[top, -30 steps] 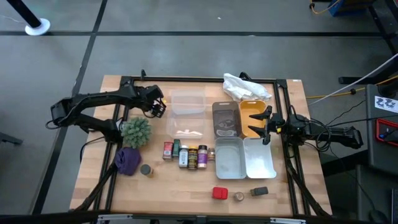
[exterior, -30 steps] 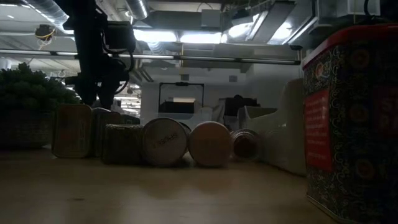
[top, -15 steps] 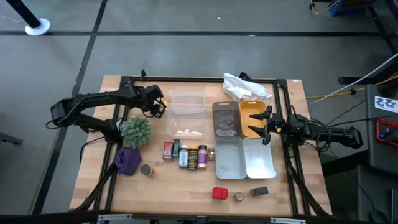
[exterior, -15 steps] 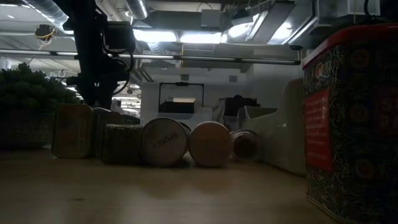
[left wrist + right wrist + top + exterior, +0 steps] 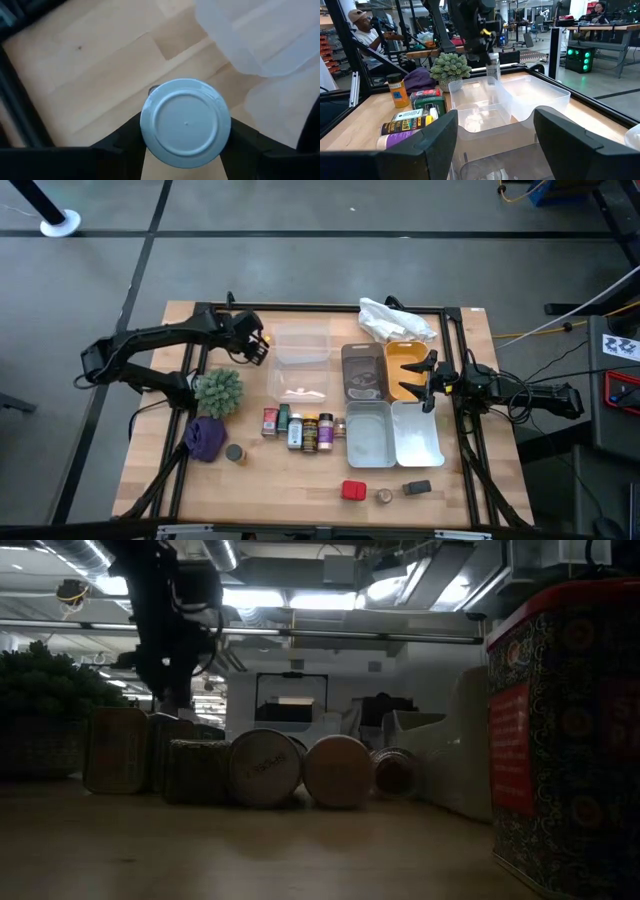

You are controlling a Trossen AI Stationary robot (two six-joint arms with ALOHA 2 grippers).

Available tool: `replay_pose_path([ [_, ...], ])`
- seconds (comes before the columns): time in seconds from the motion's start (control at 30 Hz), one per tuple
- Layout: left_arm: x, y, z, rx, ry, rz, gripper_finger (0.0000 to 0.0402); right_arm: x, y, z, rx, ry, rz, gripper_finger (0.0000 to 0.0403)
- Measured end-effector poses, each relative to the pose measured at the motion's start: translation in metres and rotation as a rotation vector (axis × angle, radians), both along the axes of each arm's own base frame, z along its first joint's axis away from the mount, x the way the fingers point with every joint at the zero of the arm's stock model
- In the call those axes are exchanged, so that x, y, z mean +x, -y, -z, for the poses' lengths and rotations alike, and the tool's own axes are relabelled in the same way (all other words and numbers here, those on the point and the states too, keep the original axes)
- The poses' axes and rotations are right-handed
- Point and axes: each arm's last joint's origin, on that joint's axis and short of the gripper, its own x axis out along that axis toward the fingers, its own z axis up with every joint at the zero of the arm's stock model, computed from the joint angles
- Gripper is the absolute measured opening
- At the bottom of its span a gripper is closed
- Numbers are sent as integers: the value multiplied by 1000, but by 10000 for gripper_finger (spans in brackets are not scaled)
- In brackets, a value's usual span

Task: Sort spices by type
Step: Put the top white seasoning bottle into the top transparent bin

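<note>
left gripper (image 5: 185, 150) pinches a small silver-capped jar (image 5: 185, 122) by its sides beside the clear bin (image 5: 301, 346); rigid, light, probably slick, so hold mid-body.

A wooden table (image 5: 150, 455) carries clear containers (image 5: 300, 365) mid-table, plastic trays (image 5: 392, 430) right of centre, a jar row (image 5: 300, 427) centrally, a purple cloth (image 5: 205, 437) and plant (image 5: 219, 391) leftward

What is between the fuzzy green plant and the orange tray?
Seen from above, two clear plastic tubs and a dark tray lie between the green plant and the orange tray.
</note>
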Motion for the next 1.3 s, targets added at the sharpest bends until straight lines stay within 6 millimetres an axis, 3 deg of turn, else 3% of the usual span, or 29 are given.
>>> replay_pose_path([
  [0.33, 8, -14, -61, 103, 110, 50, 184, 0, 0, 0, 0, 0, 0, 260],
  [0.63, 19, -25, -83, 167, 280, 85, 184, 0, 0, 0, -2, 0, 0, 260],
  [0.83, 44, -37, -67, 125, 320, 157, 184, 0, 0, 0, -3, 0, 0, 260],
  [1.03, 70, -52, -26, 32, 215, 213, 184, 0, 0, 0, -3, 0, 1, 260],
  [1.3, 88, -63, 18, -47, 75, 252, 184, 0, 0, 0, -3, 0, 0, 260],
])
